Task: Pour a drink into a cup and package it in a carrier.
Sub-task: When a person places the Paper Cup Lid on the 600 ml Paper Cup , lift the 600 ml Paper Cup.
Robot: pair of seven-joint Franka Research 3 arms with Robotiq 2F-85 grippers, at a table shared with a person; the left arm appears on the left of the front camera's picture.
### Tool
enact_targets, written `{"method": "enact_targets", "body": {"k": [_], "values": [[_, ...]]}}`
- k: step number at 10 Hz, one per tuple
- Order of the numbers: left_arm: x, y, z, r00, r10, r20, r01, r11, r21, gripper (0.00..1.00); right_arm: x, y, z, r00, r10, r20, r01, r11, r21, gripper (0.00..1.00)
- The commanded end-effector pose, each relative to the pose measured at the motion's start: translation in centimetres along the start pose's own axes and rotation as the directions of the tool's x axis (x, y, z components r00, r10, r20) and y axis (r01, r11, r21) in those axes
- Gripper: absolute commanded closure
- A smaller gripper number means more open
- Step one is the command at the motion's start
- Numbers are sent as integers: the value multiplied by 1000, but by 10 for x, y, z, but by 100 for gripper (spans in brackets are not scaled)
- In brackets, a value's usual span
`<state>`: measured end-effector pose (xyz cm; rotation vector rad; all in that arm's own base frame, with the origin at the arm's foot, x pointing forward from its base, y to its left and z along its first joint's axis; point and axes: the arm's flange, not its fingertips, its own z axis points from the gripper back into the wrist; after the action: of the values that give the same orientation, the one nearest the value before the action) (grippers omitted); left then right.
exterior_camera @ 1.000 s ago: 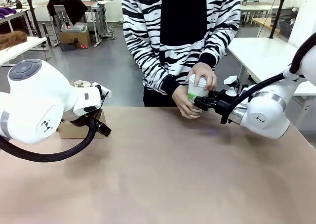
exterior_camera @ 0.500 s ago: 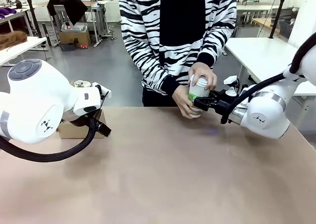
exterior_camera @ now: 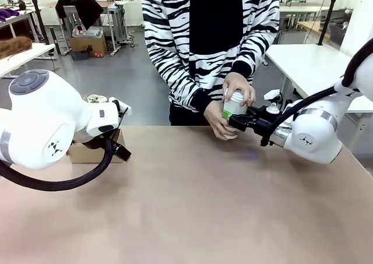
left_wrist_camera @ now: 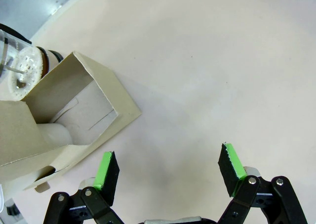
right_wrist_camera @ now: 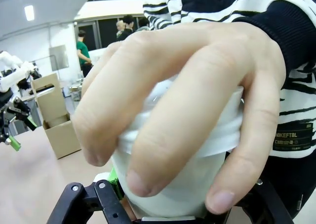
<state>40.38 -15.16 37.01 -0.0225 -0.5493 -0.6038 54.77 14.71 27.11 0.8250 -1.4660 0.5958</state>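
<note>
Your right gripper [exterior_camera: 235,122] is clenched on the cup [exterior_camera: 235,108], low on its wall, at the far edge of the tabletop [exterior_camera: 192,206], right of the middle. The grip is sideways and low, which leaves the top free. That looks deliberate: the person's hand [exterior_camera: 239,87] lies spread over the lid [right_wrist_camera: 207,145] and seems to be pressing it down, while the other hand [exterior_camera: 213,120] cups the wall from the opposite side. You are acting as the vice here. Whether the cup's base rests on the tabletop or hangs just above it, I cannot tell.

Your left gripper [left_wrist_camera: 168,170] is released, jaws wide and holding nothing, over bare tabletop just beside the carrier [left_wrist_camera: 126,110]. The carrier sits at the far edge toward the left corner, with the jar [left_wrist_camera: 22,71] against its far side. That waiting pose looks sensible: the left arm is near the carrier, ready to steady it when the cup comes over.

Judging by the lid going on, pouring seems done and packing is left. Hold the right grip firm while the hand pushes, since a slack grip could let the cup tip.
</note>
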Motion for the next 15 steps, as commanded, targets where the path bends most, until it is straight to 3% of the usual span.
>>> {"method": "enact_targets", "body": {"k": [1, 15], "values": [[0, 0, 0, 1000, 0, 1, 0, 1000, -2, 0, 6, 1, -2, 1000, 11, 9, -11, 1000, 4, 34], [0, 0, 0, 1000, 0, 1, 0, 1000, -2, 0, 6, 1, -2, 1000, 11, 9, -11, 1000, 4, 34]]}}
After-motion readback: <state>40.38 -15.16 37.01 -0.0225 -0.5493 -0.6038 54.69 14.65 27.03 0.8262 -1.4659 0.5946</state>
